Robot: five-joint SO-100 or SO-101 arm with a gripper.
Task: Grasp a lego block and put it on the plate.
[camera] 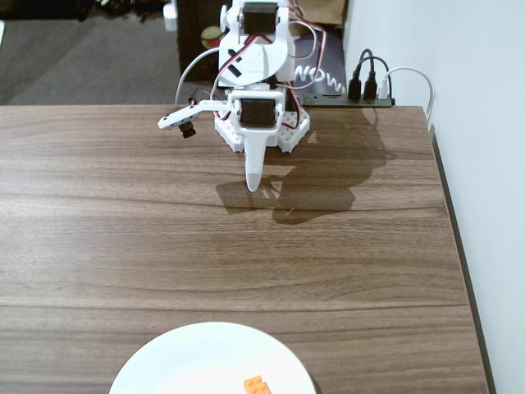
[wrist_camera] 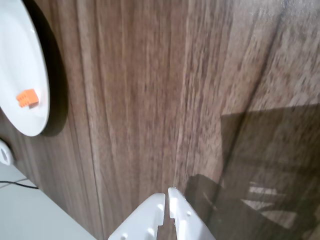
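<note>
claw (camera: 255, 185) was closed and empty; brick (camera: 256, 385) lay on the plate (camera: 180, 361), well apart, straight ahead of it.

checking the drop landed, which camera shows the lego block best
The wrist view: the lego block lies whole on the plate, well inside its rim. The fixed view catches the brick only at the bottom edge of the frame, partly cut off.
</note>
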